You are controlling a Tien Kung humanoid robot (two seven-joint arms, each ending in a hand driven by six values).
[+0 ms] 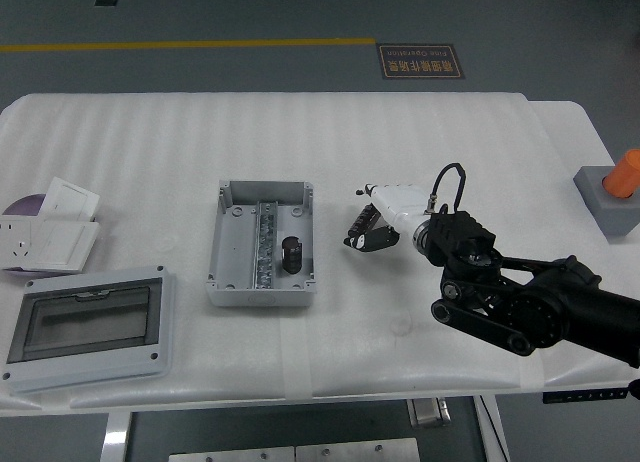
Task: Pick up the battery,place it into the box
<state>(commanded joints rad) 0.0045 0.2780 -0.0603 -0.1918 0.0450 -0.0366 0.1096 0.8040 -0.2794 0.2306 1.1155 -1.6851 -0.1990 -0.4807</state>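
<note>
Battery [357,225] lies on white table [150,142], just right of open grey box [261,244], under fingertips of right hand [378,229]. Dark fingers [378,240] curl around its lower end; whether grip is firm, cannot tell from here. Arm reaches in low from right, wrist angled toward box, likely for short carry leftward. Box lidless; dark piece already inside. Left hand absent.

battery [362,226]: black cylinder, lying on tabletop right of centre | box [261,243]: grey, open, mid-tabletop, a black cylinder inside
</note>
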